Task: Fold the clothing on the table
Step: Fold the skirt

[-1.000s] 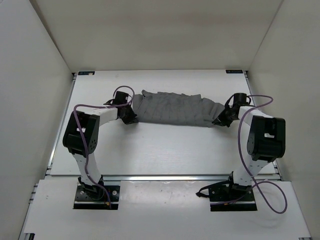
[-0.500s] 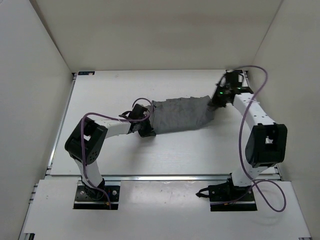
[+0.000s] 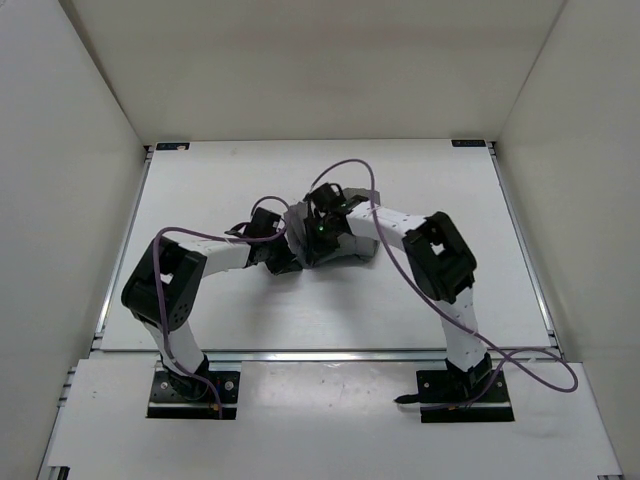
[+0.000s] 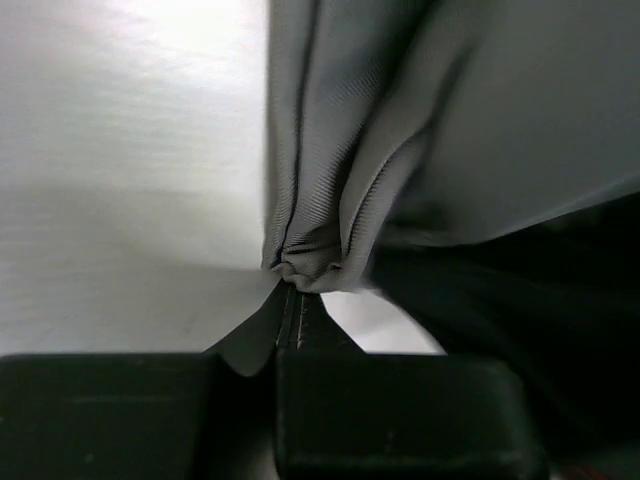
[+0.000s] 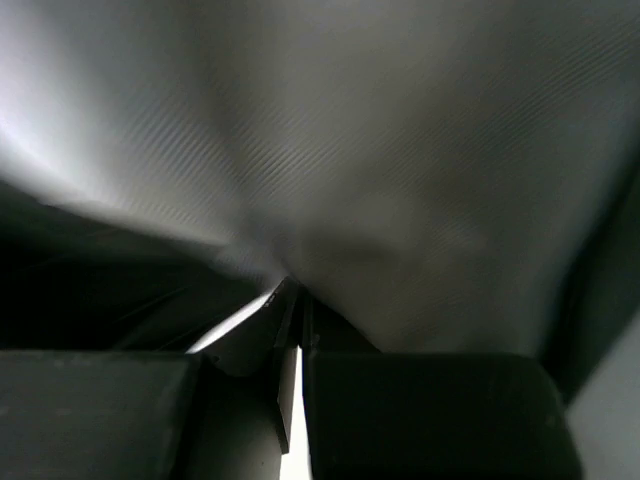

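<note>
Near the middle of the top view, on the white tabletop [image 3: 400, 300]: grey clothing [image 3: 345, 248], bunched into a small crumpled heap far narrower than the tabletop. Sits about at the centre, between the ends of the two arms. Left hand [image 3: 284, 256] at the heap's lower left edge, clenched on a pinch of the clothing. Right hand [image 3: 320, 232] reaching across from the right side of the frame, fingertips at the heap's lower left part, likewise clenched on the cloth. Both hands close together, with folds of fabric beneath and beside them. Purple cables [image 3: 345, 162] looping above each forearm. Plain white walls [image 3: 300, 60] on three sides of the tabletop.

From the left wrist: a tight gather of ribbed grey fabric pinched at the tips of the black fingers [image 4: 400, 420], jaws pressed together with only cloth between. Pleats fanning up and to the right from the pinch, bare tabletop at the left of the frame, dark shadow at lower right.

From the right wrist: blurred fabric filling nearly the whole frame, stretched smooth upward from the tips of the closed black fingers [image 5: 420, 410]. Thin bright sliver between the pads where the cloth enters, darkness at lower left beneath it. Cannot tell from either wrist view which part of the garment each hand grips.
</note>
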Robot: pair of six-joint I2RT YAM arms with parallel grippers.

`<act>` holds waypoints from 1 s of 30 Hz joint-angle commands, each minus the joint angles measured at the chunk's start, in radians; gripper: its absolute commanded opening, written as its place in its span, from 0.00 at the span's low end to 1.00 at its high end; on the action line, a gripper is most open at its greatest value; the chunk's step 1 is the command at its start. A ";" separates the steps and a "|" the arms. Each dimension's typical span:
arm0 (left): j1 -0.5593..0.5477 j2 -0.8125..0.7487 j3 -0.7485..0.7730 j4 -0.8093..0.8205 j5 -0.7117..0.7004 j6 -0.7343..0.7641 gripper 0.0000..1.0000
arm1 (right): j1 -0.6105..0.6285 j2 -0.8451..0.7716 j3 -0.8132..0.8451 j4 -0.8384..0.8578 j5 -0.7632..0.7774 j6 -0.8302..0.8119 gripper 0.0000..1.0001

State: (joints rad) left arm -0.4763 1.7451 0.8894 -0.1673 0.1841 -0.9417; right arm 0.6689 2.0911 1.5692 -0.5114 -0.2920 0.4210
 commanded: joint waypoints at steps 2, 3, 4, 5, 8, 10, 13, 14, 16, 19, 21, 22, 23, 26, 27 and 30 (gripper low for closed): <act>0.022 -0.052 -0.047 -0.061 0.000 0.034 0.00 | 0.032 0.082 0.060 -0.041 -0.010 -0.013 0.00; 0.022 -0.052 -0.059 -0.063 0.011 0.044 0.00 | 0.038 0.101 0.067 -0.039 -0.010 -0.019 0.00; 0.024 -0.052 -0.055 -0.060 0.024 0.040 0.02 | 0.043 0.099 0.069 -0.051 -0.006 -0.025 0.00; 0.024 -0.058 -0.055 -0.060 0.023 0.043 0.10 | 0.047 0.113 0.078 -0.064 0.010 -0.019 0.00; 0.060 -0.093 -0.046 -0.096 0.032 0.050 0.37 | 0.063 0.139 0.116 -0.116 0.065 -0.022 0.00; 0.093 -0.168 -0.052 -0.103 0.043 0.047 0.47 | 0.060 0.155 0.149 -0.185 0.158 -0.005 0.00; 0.158 -0.287 -0.087 -0.081 0.055 -0.003 0.50 | 0.054 0.158 0.195 -0.289 0.356 0.079 0.00; 0.183 -0.304 -0.092 -0.078 0.061 -0.014 0.51 | 0.041 0.159 0.202 -0.344 0.405 0.120 0.00; 0.215 -0.384 -0.105 -0.090 0.051 -0.029 0.52 | 0.026 0.161 0.201 -0.416 0.470 0.179 0.00; 0.241 -0.432 -0.099 -0.133 0.014 -0.017 0.53 | 0.003 0.149 0.201 -0.481 0.550 0.209 0.01; 0.263 -0.446 -0.110 -0.143 0.009 -0.012 0.54 | 0.001 0.138 0.206 -0.475 0.493 0.182 0.04; 0.271 -0.449 -0.119 -0.140 0.017 -0.014 0.54 | 0.004 0.110 0.198 -0.431 0.463 0.133 0.10; 0.278 -0.449 -0.122 -0.143 0.026 -0.008 0.55 | 0.018 0.092 0.195 -0.403 0.409 0.115 0.14; 0.303 -0.458 -0.133 -0.149 0.035 0.001 0.55 | 0.058 -0.032 0.143 -0.270 0.277 0.058 0.40; 0.318 -0.463 -0.135 -0.153 0.041 0.006 0.55 | 0.058 -0.099 0.128 -0.215 0.204 0.049 0.43; 0.350 -0.490 -0.141 -0.155 0.063 0.007 0.55 | 0.055 -0.271 0.008 -0.040 0.053 0.026 0.60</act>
State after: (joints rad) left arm -0.1570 1.3106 0.7567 -0.3115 0.2222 -0.9470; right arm 0.7082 2.0296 1.6192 -0.7422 -0.0555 0.4946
